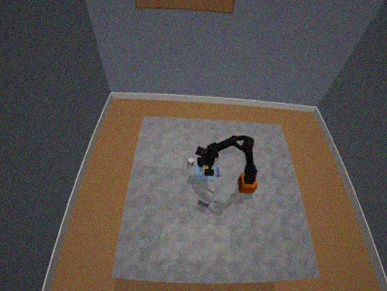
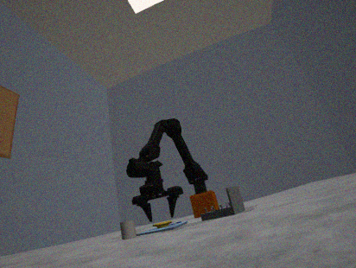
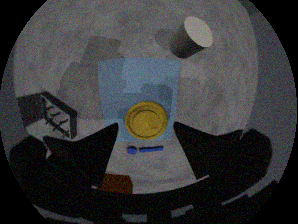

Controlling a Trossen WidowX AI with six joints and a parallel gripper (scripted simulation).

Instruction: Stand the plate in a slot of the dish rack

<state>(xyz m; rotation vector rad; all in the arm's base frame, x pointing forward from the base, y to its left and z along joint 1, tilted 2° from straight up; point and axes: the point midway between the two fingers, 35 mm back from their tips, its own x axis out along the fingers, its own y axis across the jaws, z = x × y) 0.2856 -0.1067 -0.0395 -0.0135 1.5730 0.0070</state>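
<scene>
The yellow round plate [image 2: 162, 224] [image 3: 146, 120] lies flat on a light blue mat [image 2: 178, 224] [image 3: 112, 95]. My gripper [image 2: 162, 219] [image 3: 147, 125] is open and empty, pointing down a little above the plate, with one finger toward each side of it. In the top view the arm hides part of the plate. The dish rack [image 2: 217, 213] [image 3: 63, 120] stands apart from the plate, on the left in the wrist view, with short prongs along it. Its slots are too small and dim to tell apart.
A pale cylinder [image 1: 190, 162] [image 2: 128, 230] [image 3: 200, 32] stands beyond the mat. A blue utensil [image 1: 219, 171] [image 3: 151, 149] lies beside the mat on the arm's side. A grey upright block [image 2: 235, 199] stands at the rack's end. The arm's orange base [image 1: 247, 184] [image 2: 204, 204] is nearby.
</scene>
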